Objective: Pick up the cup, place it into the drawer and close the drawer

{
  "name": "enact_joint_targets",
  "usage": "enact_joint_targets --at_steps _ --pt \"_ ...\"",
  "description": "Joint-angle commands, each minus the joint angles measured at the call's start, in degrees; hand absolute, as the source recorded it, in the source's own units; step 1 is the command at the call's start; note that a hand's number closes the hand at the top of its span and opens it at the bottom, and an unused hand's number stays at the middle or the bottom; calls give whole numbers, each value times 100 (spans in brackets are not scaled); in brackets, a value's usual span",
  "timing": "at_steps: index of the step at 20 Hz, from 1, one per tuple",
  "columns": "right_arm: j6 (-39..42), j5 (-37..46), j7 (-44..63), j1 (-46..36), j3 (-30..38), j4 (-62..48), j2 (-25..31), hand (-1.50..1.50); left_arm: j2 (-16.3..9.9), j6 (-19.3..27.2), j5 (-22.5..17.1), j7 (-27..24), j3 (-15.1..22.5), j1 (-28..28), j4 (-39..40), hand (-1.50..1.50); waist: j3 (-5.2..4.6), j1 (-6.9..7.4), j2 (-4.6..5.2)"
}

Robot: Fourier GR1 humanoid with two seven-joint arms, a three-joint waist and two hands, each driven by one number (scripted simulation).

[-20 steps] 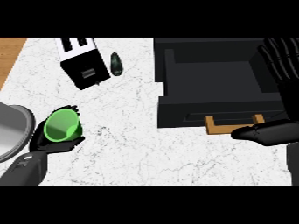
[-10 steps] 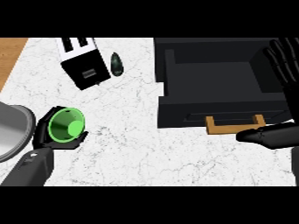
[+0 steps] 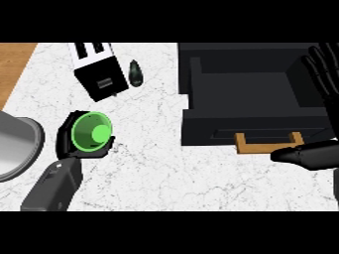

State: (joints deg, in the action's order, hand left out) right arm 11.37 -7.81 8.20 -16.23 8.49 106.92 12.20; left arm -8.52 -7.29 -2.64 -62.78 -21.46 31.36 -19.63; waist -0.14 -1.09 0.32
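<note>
- Head view, steeply down on a white marbled surface, wooden strips at its far corners
- Left robot hand low at the view's left, black fingers curled round the green cup; cup tipped so its open mouth faces up toward the camera, held clear of the drawer and not yet over it
- Just left of that robot hand, a grey pot, cut off by the view's edge, close to the grey forearm
- Beyond the left robot hand, a black-and-white box lying askew, with a small dark oval object just beside it; too small to name
- Well right of the held cup, the black drawer, pulled open with its dark cavity showing, wooden handle on the front edge nearest the robot
- Right robot hand upright along the drawer's right side, fingers straight and spread, gripping nothing; resting there, probably keeping out of the cup's path
- Just nearer than its fingers, the right hand's thumb by the handle's right end, likely well placed for pushing the drawer shut later
- Judged stage: cup grasped, carry across to the open drawer next, release and closing not yet done
</note>
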Motion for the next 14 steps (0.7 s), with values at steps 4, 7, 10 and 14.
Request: enact_joint_targets --at_steps 4,7,10,14 --pt "-129 59 215 -181 39 13 38 -150 271 -220 73 386 384 821 -691 150 14 92 -46" --pt "-69 60 -83 76 125 -33 13 -150 430 -114 -6 1072 544 1051 -1348 150 21 150 -69" --pt "-214 192 210 201 -124 405 -126 -150 818 192 98 1587 814 1478 -1724 150 19 123 -85" --pt "-49 139 -98 377 -33 186 -96 -150 842 577 -288 2504 1404 1716 -2392 150 19 98 -80"
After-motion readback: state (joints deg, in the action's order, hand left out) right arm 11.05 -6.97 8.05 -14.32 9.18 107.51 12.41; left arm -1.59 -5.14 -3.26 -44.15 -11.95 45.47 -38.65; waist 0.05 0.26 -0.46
